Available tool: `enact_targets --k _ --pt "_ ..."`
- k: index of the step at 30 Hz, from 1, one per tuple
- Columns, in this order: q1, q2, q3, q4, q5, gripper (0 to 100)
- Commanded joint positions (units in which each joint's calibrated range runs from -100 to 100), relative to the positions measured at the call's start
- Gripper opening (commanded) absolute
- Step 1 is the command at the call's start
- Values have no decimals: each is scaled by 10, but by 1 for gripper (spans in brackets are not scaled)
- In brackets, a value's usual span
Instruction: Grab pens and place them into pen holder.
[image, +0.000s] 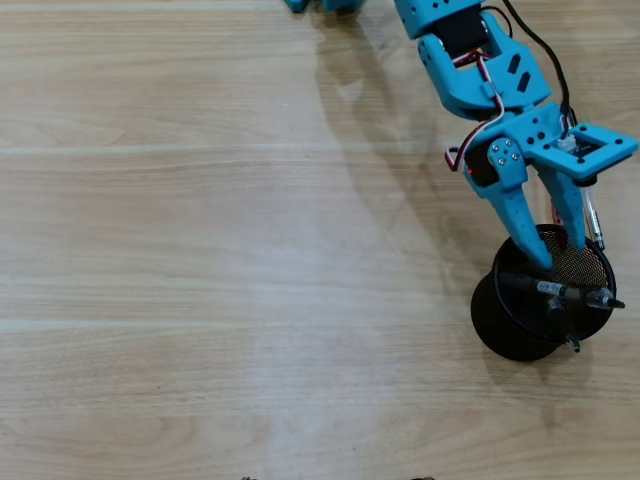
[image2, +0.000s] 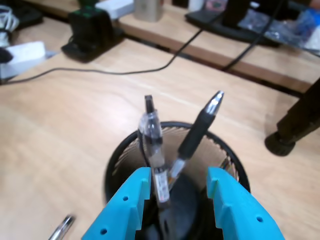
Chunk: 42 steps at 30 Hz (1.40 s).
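Observation:
The pen holder (image: 500, 325), a black wire-mesh cup, stands at the right of the overhead view, and its rim (image2: 117, 155) fills the lower middle of the wrist view. Two pens lean inside it: a clear pen with a dark end (image2: 151, 137) and a black-grip pen with a silver tip (image2: 199, 131). From overhead a dark pen (image: 560, 292) shows slanting across the cup's mouth. My blue gripper (image: 560, 252) (image2: 179, 175) hangs over the cup, open, with a finger on either side of the two pens. Another pen (image: 593, 215) lies on the table beside the gripper; its tip (image2: 62, 227) shows at the lower left.
The wooden table (image: 200, 250) stretches left of the cup. In the wrist view a black cable (image2: 125, 71) crosses the far tabletop, a black device (image2: 92, 30) sits at the back left, and a dark leg with a round foot (image2: 295, 125) stands at the right.

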Motion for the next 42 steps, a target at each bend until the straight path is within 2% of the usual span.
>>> enact_targets --k 1,7,12,15,21,25,30,42 --pt "-25 -160 64 100 20 13" --pt "-81 -309 218 310 14 13" --pt "-143 -263 290 331 -101 14" --pt "-168 -192 261 312 -154 13" --pt "-180 -36 122 208 -159 14" --pt "-186 42 40 175 -160 14" --pt "-186 110 -20 175 -161 14" --pt "-168 145 -21 182 -156 13"
